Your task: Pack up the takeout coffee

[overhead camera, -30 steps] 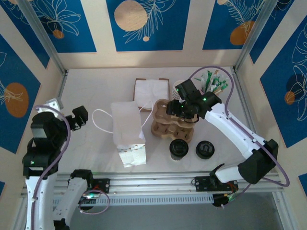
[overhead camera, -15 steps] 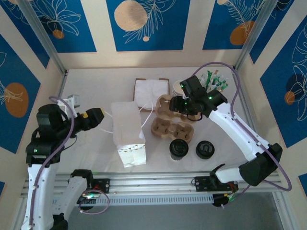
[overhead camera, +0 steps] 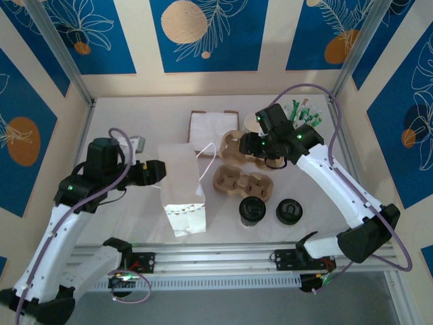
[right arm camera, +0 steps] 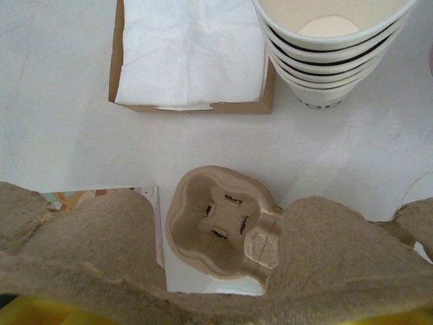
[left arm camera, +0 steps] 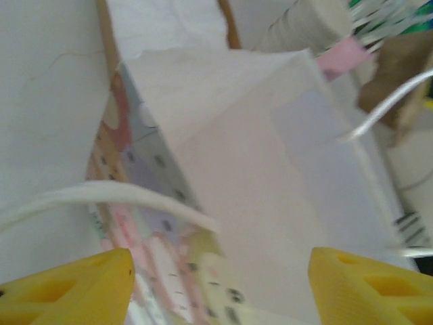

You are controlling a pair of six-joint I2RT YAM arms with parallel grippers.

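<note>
- The takeout coffee (overhead camera: 252,210) stands at the lower middle of the top view, well apart from both grippers.
- The left gripper (overhead camera: 158,172) is spread wide at the paper bag (overhead camera: 181,186).
- The right gripper (overhead camera: 253,145) clamps a cup carrier (overhead camera: 233,145), higher in the frame.

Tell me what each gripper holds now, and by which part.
Right gripper: brown moulded-pulp cup carrier, pinched at its rim. Left gripper: open, nothing held, beside the white paper bag.

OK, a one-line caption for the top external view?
Left gripper open at the white paper bag; right gripper holds a pulp cup carrier; lidded coffee cup stands unpacked.
</note>
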